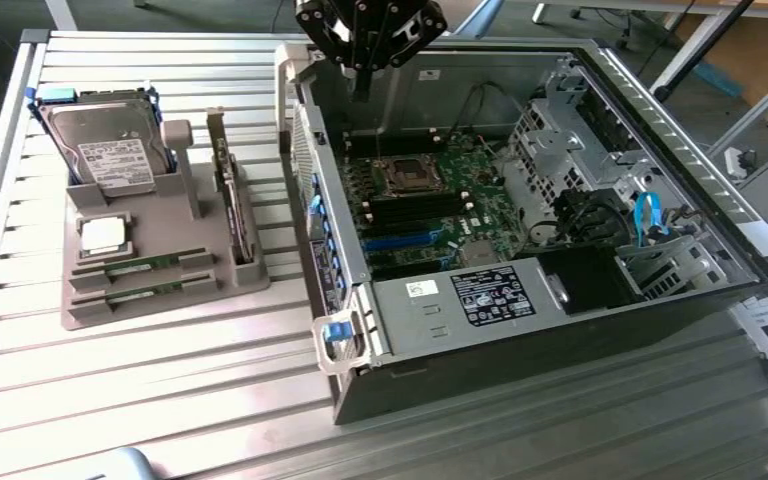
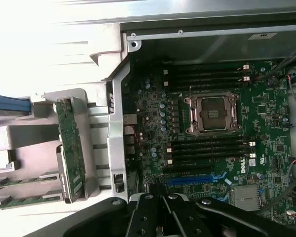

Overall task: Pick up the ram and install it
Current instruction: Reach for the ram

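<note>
Black gripper (image 1: 364,82), jaws closed on nothing, hangs over the open grey metal computer case (image 1: 398,320); the ram, a slim green circuit-board stick (image 1: 137,268), lies in the grey plastic holder (image 1: 157,312) (well apart). Shut fingers could knock it askew; the case wall and an upright dark expansion card (image 1: 232,200) crowd the path between.

Even, bright light falls across the ribbed table (image 1: 157,380), giving a soft sheen and faint shadows. In the wrist view, the table outside the computer case (image 2: 116,138) burns out white; the motherboard (image 2: 153,103) inside lies dimmer.
</note>
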Controlling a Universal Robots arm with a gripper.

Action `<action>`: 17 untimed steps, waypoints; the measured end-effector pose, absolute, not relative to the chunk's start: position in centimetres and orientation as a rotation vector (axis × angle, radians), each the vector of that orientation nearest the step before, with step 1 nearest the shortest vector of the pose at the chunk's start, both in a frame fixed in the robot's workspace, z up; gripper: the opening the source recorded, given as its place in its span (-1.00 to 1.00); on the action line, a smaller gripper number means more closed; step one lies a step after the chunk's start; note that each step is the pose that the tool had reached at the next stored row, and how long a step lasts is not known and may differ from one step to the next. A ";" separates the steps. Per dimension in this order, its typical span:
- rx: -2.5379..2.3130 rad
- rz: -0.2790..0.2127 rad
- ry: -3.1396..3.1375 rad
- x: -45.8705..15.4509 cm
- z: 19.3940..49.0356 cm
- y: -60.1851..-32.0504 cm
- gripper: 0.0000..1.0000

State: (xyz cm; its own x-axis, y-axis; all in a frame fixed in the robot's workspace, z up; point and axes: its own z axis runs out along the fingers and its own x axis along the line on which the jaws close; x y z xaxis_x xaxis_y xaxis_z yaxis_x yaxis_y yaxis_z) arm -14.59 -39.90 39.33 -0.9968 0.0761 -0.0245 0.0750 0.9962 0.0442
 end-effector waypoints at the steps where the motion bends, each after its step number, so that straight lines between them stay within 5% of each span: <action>1: 0.118 0.067 3.112 -14.7 39.3 -39.9 -0.79; 17: 0.118 0.068 3.112 -16.4 39.3 -39.9 -0.79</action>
State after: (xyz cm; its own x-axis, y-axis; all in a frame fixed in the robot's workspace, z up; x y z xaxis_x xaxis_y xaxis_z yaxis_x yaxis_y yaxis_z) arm -16.40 -39.89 39.33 -0.9968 0.0762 -0.0245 0.0751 0.9962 0.0443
